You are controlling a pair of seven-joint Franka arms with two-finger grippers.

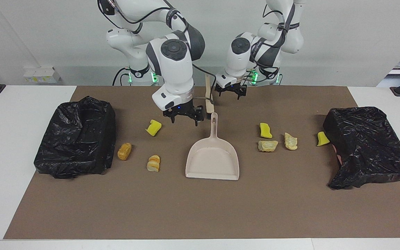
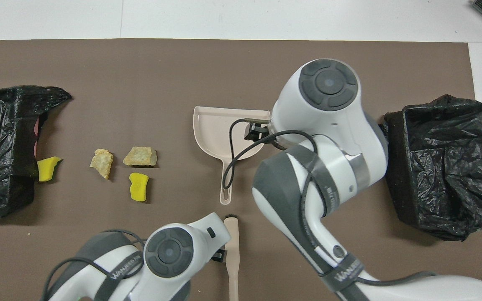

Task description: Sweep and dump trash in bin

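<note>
Both grippers hover near the dustpan (image 1: 212, 158) and brush.
Right gripper (image 1: 184, 116) fingers apart by the pan's rim; left gripper (image 1: 231, 91) beside the brush (image 1: 207, 94), fingers unclear; trash (image 1: 153, 127) lies scattered.

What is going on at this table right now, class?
Nothing is swept yet. Seven yellow foam and tan bread-like trash bits lie scattered on the brown mat around the empty beige plastic dustpan. The right gripper hangs open beside its rim; the left gripper hovers by the beige brush. Black-bagged bins sit at both ends.
</note>
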